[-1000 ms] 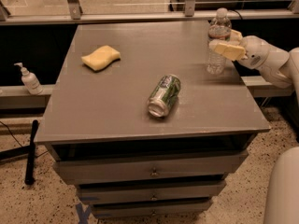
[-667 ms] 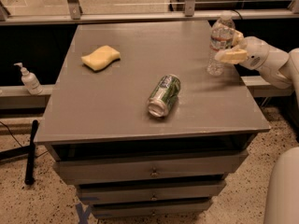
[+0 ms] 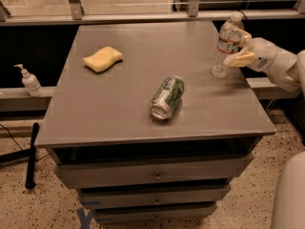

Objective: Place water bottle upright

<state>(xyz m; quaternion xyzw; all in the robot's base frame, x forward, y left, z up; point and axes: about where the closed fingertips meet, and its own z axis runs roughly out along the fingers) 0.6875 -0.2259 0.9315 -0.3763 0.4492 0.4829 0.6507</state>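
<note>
The water bottle [image 3: 227, 44] is clear and ribbed, with a white cap and a white-and-red label band. It leans to the right on the grey table [image 3: 119, 113], near the far right edge. My gripper [image 3: 242, 48] reaches in from the right, just beside the bottle. It is open: one yellowish finger [image 3: 241, 58] lies across the bottle's front, and the other shows a little behind the bottle. The bottle leans against my gripper.
A green and silver can [image 3: 167, 98] lies on its side mid-table. A yellow sponge [image 3: 102, 59] lies at the far left. A white pump bottle [image 3: 29, 80] stands on the left ledge. Drawers [image 3: 155, 175] sit below the tabletop. A railing runs behind the table.
My gripper has opened a little wider, still at the bottle. The finger that lay across the bottle still lies across its front. The bottle has tipped to the right.
</note>
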